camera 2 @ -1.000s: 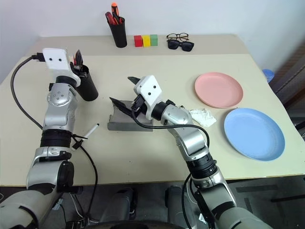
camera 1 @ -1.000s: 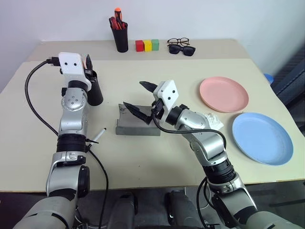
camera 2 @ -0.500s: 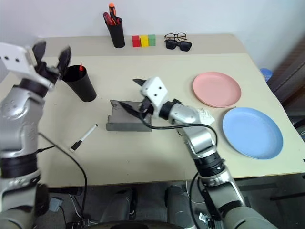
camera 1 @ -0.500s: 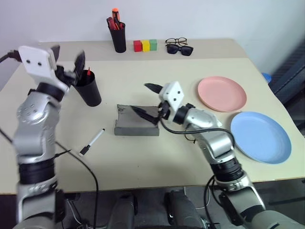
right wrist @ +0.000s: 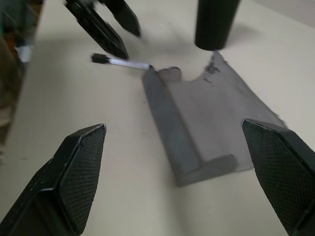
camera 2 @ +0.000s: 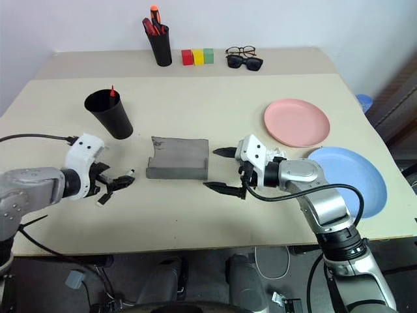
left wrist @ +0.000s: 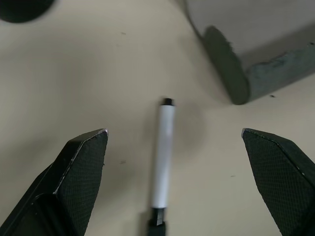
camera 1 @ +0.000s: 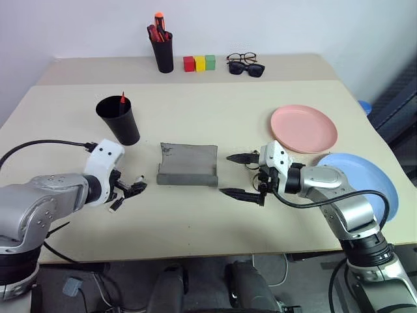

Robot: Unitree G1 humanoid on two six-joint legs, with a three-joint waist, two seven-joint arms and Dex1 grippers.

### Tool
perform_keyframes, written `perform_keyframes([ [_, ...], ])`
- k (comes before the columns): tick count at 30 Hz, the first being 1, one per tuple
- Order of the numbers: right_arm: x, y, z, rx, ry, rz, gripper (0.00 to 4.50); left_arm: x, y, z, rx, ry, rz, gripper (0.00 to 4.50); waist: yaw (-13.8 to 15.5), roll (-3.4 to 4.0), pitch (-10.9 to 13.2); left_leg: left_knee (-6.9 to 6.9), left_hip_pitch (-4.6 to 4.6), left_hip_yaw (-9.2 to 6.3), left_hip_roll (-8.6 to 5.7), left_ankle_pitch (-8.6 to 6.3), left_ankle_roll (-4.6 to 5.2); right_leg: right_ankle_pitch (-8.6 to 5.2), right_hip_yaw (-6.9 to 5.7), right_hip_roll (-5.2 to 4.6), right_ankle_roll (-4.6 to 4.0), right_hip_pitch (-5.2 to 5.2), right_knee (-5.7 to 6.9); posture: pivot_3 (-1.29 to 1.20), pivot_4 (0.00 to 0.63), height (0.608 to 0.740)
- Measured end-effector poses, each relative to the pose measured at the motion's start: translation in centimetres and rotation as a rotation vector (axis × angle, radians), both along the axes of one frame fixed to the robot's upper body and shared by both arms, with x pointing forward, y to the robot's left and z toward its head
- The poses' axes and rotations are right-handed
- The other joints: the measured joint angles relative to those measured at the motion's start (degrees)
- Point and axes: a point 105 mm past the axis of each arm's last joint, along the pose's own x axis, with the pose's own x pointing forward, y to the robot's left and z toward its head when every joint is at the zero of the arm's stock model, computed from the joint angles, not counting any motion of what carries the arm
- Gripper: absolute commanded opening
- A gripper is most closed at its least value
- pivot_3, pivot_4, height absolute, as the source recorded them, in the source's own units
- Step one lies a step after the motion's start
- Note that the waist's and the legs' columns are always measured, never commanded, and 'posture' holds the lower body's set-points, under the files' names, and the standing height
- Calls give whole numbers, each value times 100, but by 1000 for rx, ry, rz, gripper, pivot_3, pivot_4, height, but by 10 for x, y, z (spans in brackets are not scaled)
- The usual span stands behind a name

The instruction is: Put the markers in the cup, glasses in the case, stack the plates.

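Markers first: the white-bodied marker with the black cap [left wrist: 162, 162] lies flat on the beige table [camera 1: 195, 222], right between the spread black fingers [left wrist: 81, 162] of the left gripper [camera 1: 129, 190], which hangs low over it with nothing pinched. Its tip end points toward the near corner of the grey fabric glasses case [camera 1: 187, 164], which sits just beside it with its flap lid open and lying flat. The other marker, black with a red tip [camera 1: 122, 99], stands inside the black tapered plastic cup [camera 1: 118, 120] back and to the left of the case.

Right gripper [camera 1: 240, 176] floats just right of the case, fingers wide apart, empty, pointing toward the case.

Salmon pink round plastic plate [camera 1: 304, 128] and the light blue round plate [camera 1: 365, 186] sit side by side on the right, not stacked, with the right arm partly over the blue one's near edge.

At the far edge there's a straight black pen pot with red and orange pens [camera 1: 162, 47], three little blocks in red, yellow and green [camera 1: 200, 62], and a pair of clear-lensed black spectacles [camera 1: 242, 57] touching dark sunglasses [camera 1: 247, 67].
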Motion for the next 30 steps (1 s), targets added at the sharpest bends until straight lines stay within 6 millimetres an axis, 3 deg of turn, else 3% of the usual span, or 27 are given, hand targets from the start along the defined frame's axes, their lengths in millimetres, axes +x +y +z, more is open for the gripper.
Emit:
perform_keyframes([
  [1, 0, 0, -1, 2, 3, -2, 4500, 0, 0, -5, 12, 25, 6, 4448, 3, 0, 0, 1, -1, 0, 0, 0, 0, 0, 0, 0, 0, 0, -1, 0, 150, 740],
  [4, 0, 0, -3, 3, 8, -15, 4500, 2, 0, -15, 56, 64, 12, 3633, 11, 3, -2, 0, 3, 3, -1, 0, 0, 0, 4, -4, 0, 2, -1, 0, 150, 740],
  [12, -3, 2, -4, 9, 1, -28, 4500, 7, 0, -17, 81, 63, 14, 19, 7, 14, -9, -4, 24, 7, -1, 1, -1, 0, 8, -3, -1, 18, 1, 0, 150, 740],
  [16, -3, 4, -4, 15, 0, -32, 4500, 17, 13, -12, 43, 7, 112, 19, -3, 13, -8, -4, 29, 8, 0, 1, -1, -1, 10, 0, -1, 20, 3, 0, 150, 740],
  [18, -2, 5, -3, 16, -8, -40, 4500, 28, 17, 5, -25, -112, 152, 19, 15, 7, -5, -1, 19, 7, 1, 1, -2, -1, 9, -2, -1, 14, 1, 0, 150, 740],
  [22, 3, 16, 4, 35, -51, -38, 4500, 44, 4, 66, -114, -413, 93, 19, 72, 5, -4, 4, 0, 7, -3, 1, -3, 0, 8, -13, 0, -2, -1, 0, 150, 740],
  [27, 15, 30, 12, 73, -92, -60, 4500, 55, -51, 136, -344, -775, -111, 19, 185, 3, -4, 16, -7, 9, -8, 2, -3, 1, 4, -17, 1, 0, -5, 0, 150, 740],
  [30, 22, 38, 20, 112, -116, -82, 4500, 74, -42, 176, -362, -1022, 6, 19, 149, 4, -5, 15, -6, 11, -9, 2, -4, 2, 5, -9, 1, -5, -2, 0, 150, 740],
])
